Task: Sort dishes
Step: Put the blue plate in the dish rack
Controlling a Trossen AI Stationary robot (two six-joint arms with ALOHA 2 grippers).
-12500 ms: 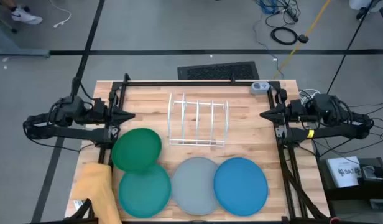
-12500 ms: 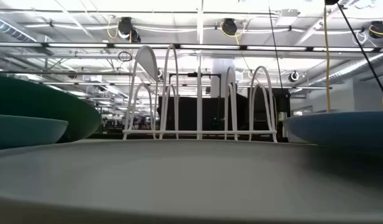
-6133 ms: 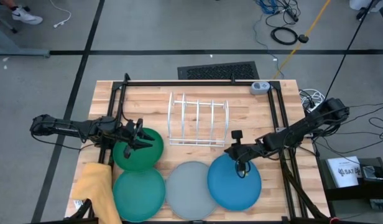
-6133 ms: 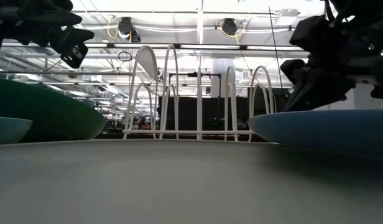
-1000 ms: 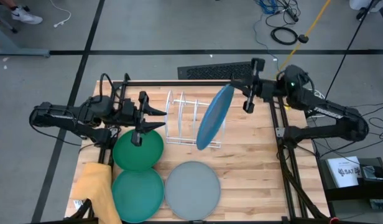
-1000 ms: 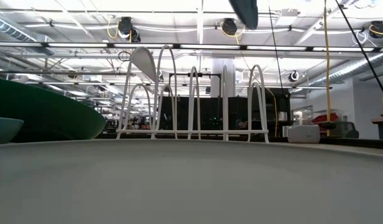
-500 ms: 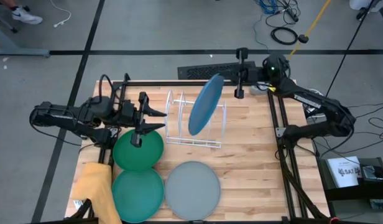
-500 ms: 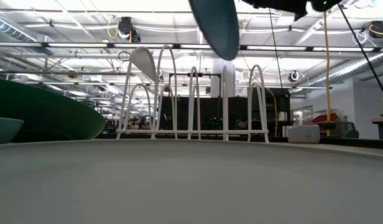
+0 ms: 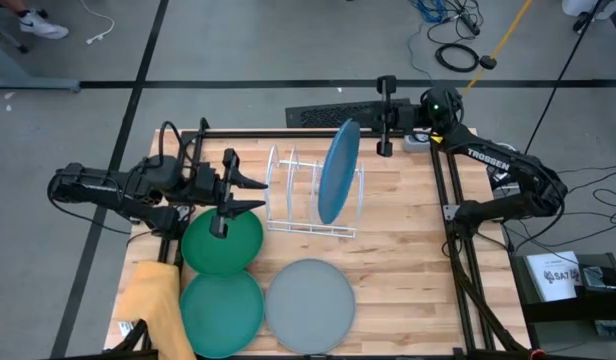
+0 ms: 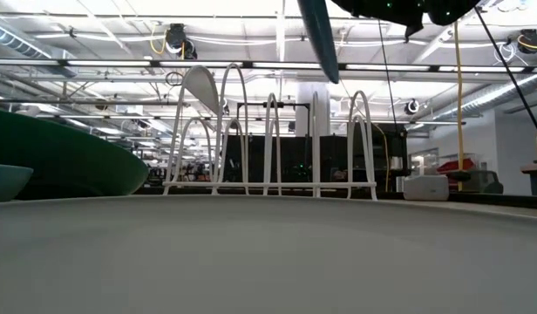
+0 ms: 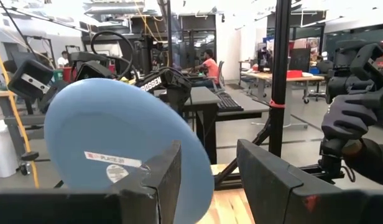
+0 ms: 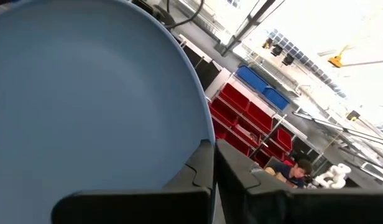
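High view, taken from the left: the cloth point(image 9: 153, 290) lies at the table's near left corner, and the left gripper point(image 9: 231, 187) hovers with fingers partly open and empty just above the green plate point(image 9: 222, 241). The teal plate point(image 9: 221, 312) touches the green one in front, and the grey plate point(image 9: 309, 305) lies flat beside the teal. Farther right, the right gripper point(image 9: 385, 103) pinches the rim of the blue plate point(image 9: 337, 171), held on edge above the rack point(image 9: 316, 195). The plate looks tilted and not yet between the wires. Lowered like this, its edge could catch a wire top and shove the light rack. A rim-only grip might also let the plate swing or slip.
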